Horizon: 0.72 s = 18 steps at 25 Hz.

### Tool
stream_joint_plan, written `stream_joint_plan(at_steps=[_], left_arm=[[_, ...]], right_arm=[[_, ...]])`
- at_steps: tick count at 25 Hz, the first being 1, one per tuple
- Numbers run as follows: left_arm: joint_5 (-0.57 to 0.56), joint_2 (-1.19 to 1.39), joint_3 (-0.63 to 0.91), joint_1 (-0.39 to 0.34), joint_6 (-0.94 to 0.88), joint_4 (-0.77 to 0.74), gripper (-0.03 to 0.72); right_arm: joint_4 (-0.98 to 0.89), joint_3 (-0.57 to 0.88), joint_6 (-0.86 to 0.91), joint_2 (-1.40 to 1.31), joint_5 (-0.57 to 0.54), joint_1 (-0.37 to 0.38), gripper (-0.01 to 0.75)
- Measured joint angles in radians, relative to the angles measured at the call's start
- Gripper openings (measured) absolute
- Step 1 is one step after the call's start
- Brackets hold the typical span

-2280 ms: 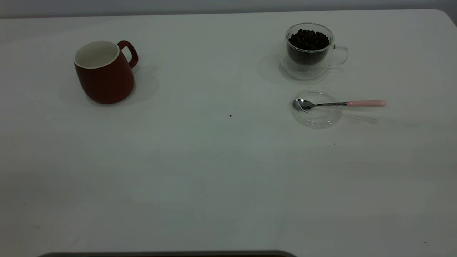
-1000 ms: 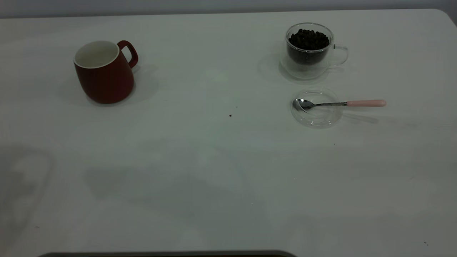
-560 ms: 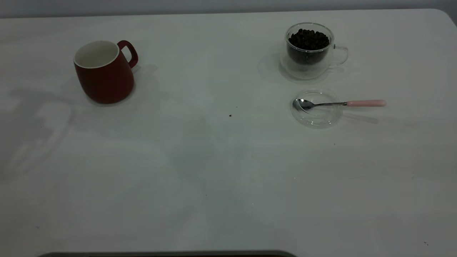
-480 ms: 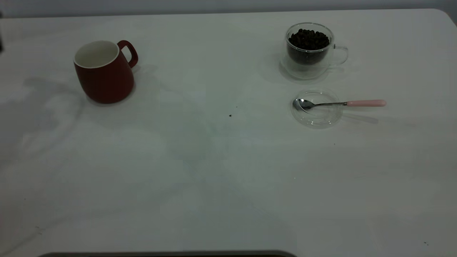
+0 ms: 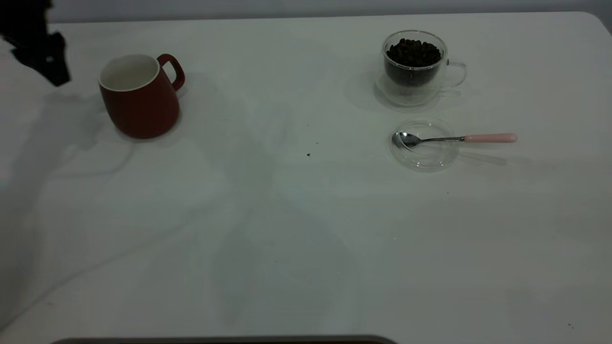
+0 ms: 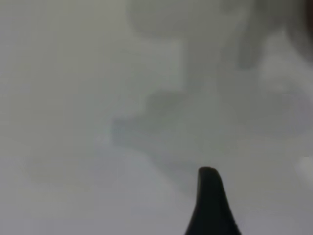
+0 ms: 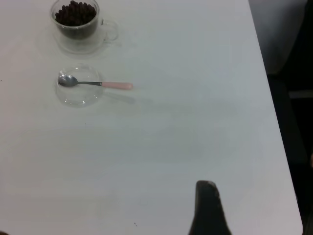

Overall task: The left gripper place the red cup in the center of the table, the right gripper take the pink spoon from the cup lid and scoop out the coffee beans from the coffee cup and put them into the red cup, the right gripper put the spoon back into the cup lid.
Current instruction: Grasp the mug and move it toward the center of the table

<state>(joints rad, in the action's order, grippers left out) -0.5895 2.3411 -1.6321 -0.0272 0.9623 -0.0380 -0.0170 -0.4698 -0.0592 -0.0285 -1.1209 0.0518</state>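
Observation:
The red cup [image 5: 138, 95] stands upright at the far left of the table [image 5: 287, 229], handle to the right. My left gripper [image 5: 36, 45] is a blurred black shape just left of the red cup, apart from it. The coffee cup [image 5: 415, 67] with coffee beans [image 5: 413, 51] stands at the far right. In front of it the pink spoon [image 5: 454, 139] lies with its bowl on the cup lid [image 5: 424, 145]. The right wrist view shows the coffee cup [image 7: 78, 24], spoon [image 7: 95, 83] and lid [image 7: 78, 95] far from my right gripper [image 7: 208, 208].
A few dark crumbs [image 5: 308, 154] lie near the table's middle. The table's right edge [image 7: 279, 147] borders a dark gap. The left wrist view shows only blurred white tabletop with shadows beyond my left gripper [image 6: 210, 200].
My left gripper has come into the exterior view at the top left, beside the red cup. Arm shadows have swept across the table. The cups, lid and spoon have not moved.

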Motion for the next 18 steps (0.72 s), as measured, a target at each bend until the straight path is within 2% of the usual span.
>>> stream_joint_plan(at_steps=[4, 8, 13, 18], left_arm=[[0.032, 0.032, 0.0, 0.044, 0.223, 0.049, 0.586], [0.028, 0.057, -0.001, 0.058, 0.423, 0.157, 0.586], [0.007, 0.074, -0.001, 0.081, 0.596, 0.336, 0.586], [0.008, 0.074, -0.001, 0.132, 0.698, 0.453, 0.586]], right_arm=[[0.0, 0.0, 0.0, 0.0, 0.0, 0.0, 0.56], [0.0, 0.0, 0.0, 0.0, 0.0, 0.0, 0.56], [0.0, 0.0, 0.0, 0.0, 0.0, 0.0, 0.56], [0.0, 0.0, 0.0, 0.0, 0.0, 0.0, 0.56]])
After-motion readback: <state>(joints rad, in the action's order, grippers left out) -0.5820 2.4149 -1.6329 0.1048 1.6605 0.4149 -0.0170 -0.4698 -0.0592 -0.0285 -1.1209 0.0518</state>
